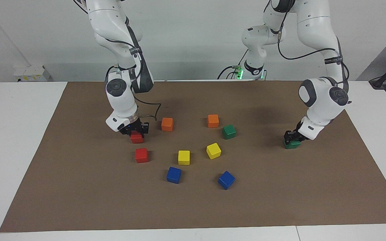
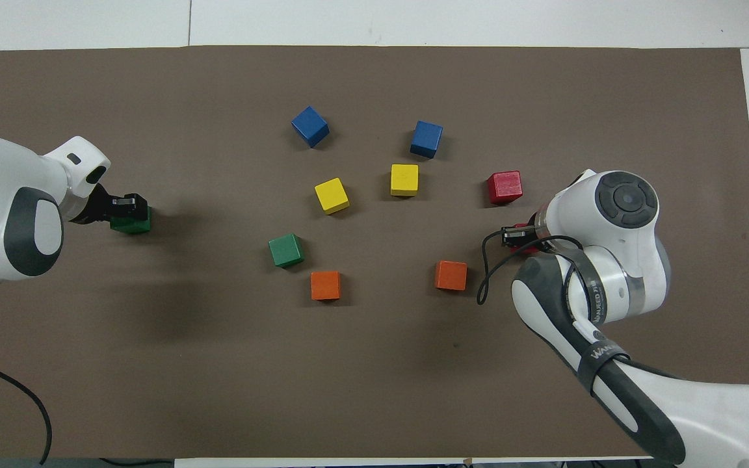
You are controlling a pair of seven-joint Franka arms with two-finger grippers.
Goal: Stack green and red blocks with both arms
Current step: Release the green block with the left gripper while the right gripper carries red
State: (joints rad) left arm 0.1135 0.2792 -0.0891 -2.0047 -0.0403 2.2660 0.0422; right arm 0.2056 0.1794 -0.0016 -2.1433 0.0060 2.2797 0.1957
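Green and red blocks: none stacked yet, all four at mat level or close to it. Right gripper (image 1: 136, 132) down on red block (image 1: 136, 137) at the right arm's end of the mat, fingers pinched on its sides, block apparently not lifted. Second red block (image 1: 141, 155) loose just beside it, farther from the robots. Left gripper (image 1: 292, 137) at the left arm's end of the mat, fingers clamped on green block (image 1: 292, 144), block low over the mat or resting on it, cannot tell which. Second green block (image 1: 229, 131) well apart from the held one, toward the middle, beside an orange cube (image 1: 213, 121). Other orange cube (image 1: 167, 124) just beside the right gripper, untouched. Yellow cubes (image 1: 184, 157) and blue cubes (image 1: 174, 174) scattered in the middle, not part of the job.

Judged progress: early, both grasps made, green carried, set down or still just over the mat, red not lifted yet. Left to do: raise red, carry it to the mat's edge on the right arm's side, away from second red; set green down if not already on the mat; release both. Risk: orange cube close to the right gripper's path; long carry for green, so slip possible
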